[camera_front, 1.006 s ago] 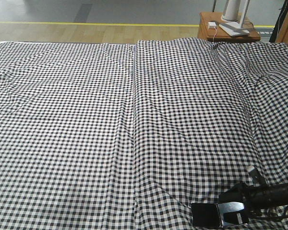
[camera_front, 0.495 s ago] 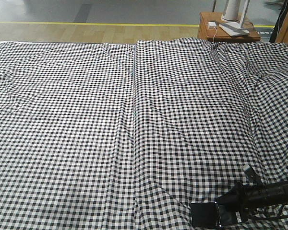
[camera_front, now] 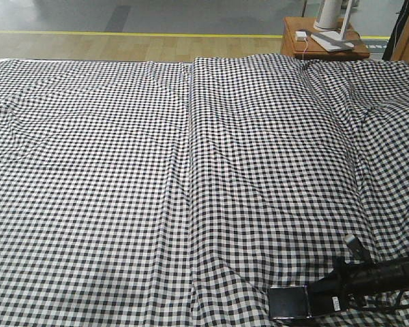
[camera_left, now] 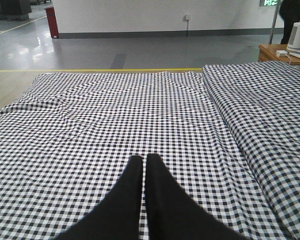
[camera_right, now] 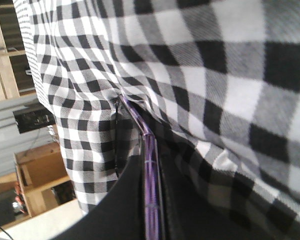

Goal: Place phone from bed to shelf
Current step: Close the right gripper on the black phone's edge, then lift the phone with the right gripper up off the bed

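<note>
Right pincer (camera_front: 325,298) around phone (camera_front: 288,302) on bed (camera_front: 123,170)

Looks forward across a bed (camera_left: 115,110) covered in a black-and-white checked sheet, with a long fold down its right side. Catches the left gripper (camera_left: 143,159) low in the middle, black and closed to a thin slit. Takes in grey floor (camera_left: 140,50), a yellow line (camera_left: 90,70) and a wooden table (camera_left: 271,50) beyond.
</note>
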You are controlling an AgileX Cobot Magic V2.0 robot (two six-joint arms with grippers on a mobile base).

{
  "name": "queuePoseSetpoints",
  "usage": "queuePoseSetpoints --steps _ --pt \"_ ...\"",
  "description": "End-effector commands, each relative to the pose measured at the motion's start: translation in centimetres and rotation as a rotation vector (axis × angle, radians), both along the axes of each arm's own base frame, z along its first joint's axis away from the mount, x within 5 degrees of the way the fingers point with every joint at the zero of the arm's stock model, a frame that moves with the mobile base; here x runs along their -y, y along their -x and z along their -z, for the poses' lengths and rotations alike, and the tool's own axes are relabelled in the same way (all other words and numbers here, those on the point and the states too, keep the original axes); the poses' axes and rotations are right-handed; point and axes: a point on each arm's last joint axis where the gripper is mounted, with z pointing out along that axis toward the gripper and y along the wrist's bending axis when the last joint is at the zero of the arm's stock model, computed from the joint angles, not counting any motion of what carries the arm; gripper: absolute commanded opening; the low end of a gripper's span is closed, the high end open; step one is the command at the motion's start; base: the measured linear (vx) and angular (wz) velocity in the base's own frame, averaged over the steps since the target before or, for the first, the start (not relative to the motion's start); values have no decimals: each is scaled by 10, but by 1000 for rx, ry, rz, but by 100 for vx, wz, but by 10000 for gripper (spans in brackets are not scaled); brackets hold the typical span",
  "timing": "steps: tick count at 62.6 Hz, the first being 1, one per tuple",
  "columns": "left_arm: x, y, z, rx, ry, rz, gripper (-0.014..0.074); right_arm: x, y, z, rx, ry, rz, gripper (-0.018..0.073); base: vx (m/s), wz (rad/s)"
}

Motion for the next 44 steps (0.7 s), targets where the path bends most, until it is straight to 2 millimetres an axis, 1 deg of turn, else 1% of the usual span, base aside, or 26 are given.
queuePoseSetpoints --steps 1,9,22,26,35,39,44 --pt "0 0 -4 71 5 -3 1 2 -16 -47 63 -116 -13 -8 0 0" --pt "0 0 -4 71 5 -3 1 0 -15 -69 101 -108 -29 -6 0 0" --pt "0 0 -4 71 5 -3 1 -3 -10 -114 152 -86 -42 -3 0 0" --pt "0 0 -4 71 5 -3 1 -3 -10 -132 179 -73 -45 -2 0 0" --pt "0 0 -4 71 5 -3 1 -7 -11 -180 268 -28 -62 -2 0 0" --pt "0 0 -4 71 5 -3 1 -14 -13 -202 311 -6 -88 -2 0 0" --pt "0 0 -4 71 5 -3 1 -29 -16 -232 380 29 -146 -2 0 0"
